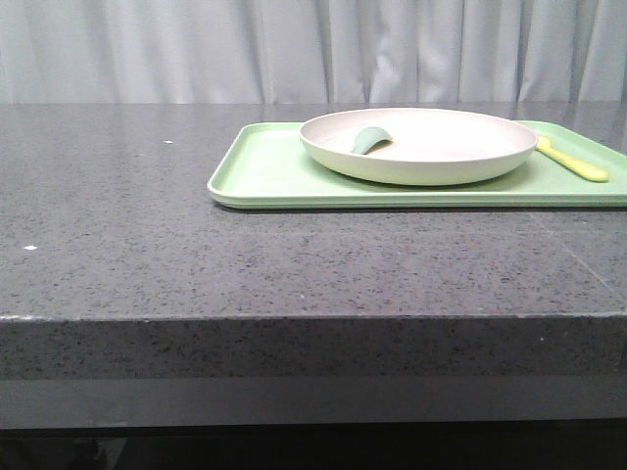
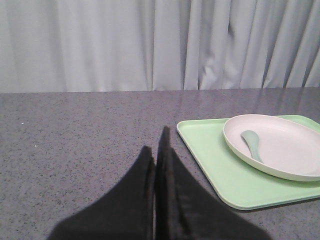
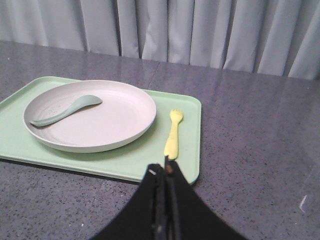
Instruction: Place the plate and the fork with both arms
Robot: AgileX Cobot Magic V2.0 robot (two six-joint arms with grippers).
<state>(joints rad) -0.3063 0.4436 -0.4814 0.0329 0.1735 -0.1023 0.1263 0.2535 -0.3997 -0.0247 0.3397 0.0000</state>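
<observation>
- Left gripper (image 2: pixel 156 165): jaws pressed together, empty, above bare countertop (image 2: pixel 75 145) beside the tray (image 2: pixel 215 165).
- Right gripper (image 3: pixel 165 195): closed, empty, near the tray's edge, just short of the fork's handle.
- Plate (image 1: pixel 419 145) on the tray, a grey-green spoon (image 1: pixel 370 140) in it; fork (image 3: pixel 173 134) just beside the plate.
- Judgement: both items appear placed; the next move is likely pulling clear.

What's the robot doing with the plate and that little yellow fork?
Nothing is being held right now. The plate sits on a green tray with a grey-green spoon lying in it. The fork lies on the tray beside the plate. The left gripper and right gripper are both shut and empty, hovering over the table.
</observation>
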